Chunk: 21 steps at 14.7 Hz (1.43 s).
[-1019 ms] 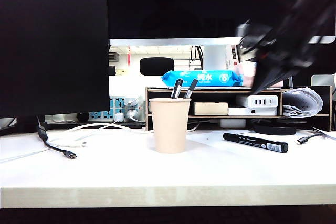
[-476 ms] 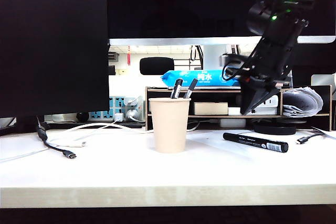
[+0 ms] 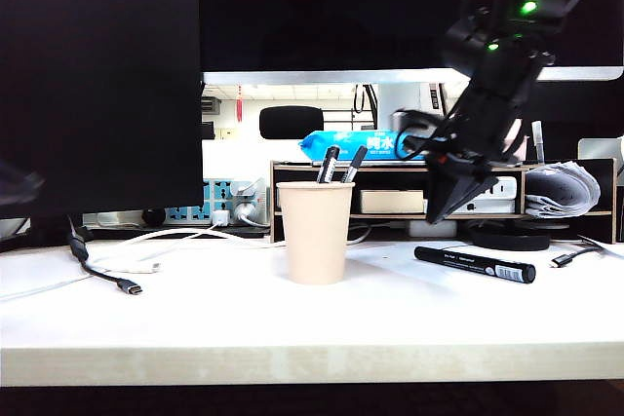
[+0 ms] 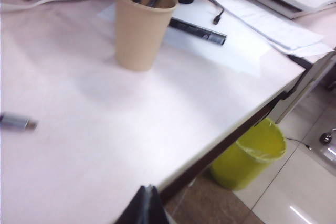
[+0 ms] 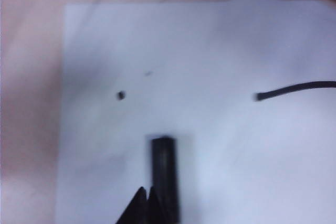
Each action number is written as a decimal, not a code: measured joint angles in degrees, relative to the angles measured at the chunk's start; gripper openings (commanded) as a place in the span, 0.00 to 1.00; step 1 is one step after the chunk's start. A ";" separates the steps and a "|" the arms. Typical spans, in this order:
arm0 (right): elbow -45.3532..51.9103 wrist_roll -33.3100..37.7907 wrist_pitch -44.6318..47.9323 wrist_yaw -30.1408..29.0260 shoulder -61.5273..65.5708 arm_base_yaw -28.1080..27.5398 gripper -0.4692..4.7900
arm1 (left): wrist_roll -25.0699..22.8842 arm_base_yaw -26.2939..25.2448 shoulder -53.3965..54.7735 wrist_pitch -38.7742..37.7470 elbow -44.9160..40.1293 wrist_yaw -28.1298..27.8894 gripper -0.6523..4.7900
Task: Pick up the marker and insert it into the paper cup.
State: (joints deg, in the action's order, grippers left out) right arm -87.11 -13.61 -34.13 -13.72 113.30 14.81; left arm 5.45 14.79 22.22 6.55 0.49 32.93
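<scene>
Beige paper cup (image 3: 315, 232) holding two pens, one marker (image 3: 475, 265) lying flat; right gripper (image 3: 436, 214) above it, left gripper (image 4: 145, 206) off-table, both jaws pressed together

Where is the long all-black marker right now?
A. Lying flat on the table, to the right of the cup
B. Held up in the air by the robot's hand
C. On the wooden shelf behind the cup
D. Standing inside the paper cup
A: the marker lies flat on the table, right of the paper cup, with the shut right hand above its left end, apart from it.
</scene>
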 measured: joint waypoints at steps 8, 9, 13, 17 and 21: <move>-3.58 -1.18 -1.03 0.07 1.86 0.66 0.34 | -0.11 0.15 5.18 8.13 0.07 0.04 0.11; -3.69 -1.29 -1.42 0.04 2.34 0.68 0.34 | -0.11 0.15 5.09 7.74 0.07 0.04 0.11; -3.72 -1.49 -1.99 0.09 3.52 0.66 0.44 | -0.11 0.17 5.07 6.86 0.07 0.31 0.11; -3.72 -1.49 -1.75 0.13 5.07 0.66 0.44 | -0.11 0.15 5.09 6.88 0.07 0.31 0.11; -3.72 -1.49 -0.66 0.87 5.66 0.66 0.44 | -0.09 0.15 5.09 6.88 0.07 0.31 0.11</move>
State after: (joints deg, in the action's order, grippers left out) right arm -90.83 -15.09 -34.79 -12.84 118.96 15.46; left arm 5.37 14.94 27.31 13.43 0.56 33.23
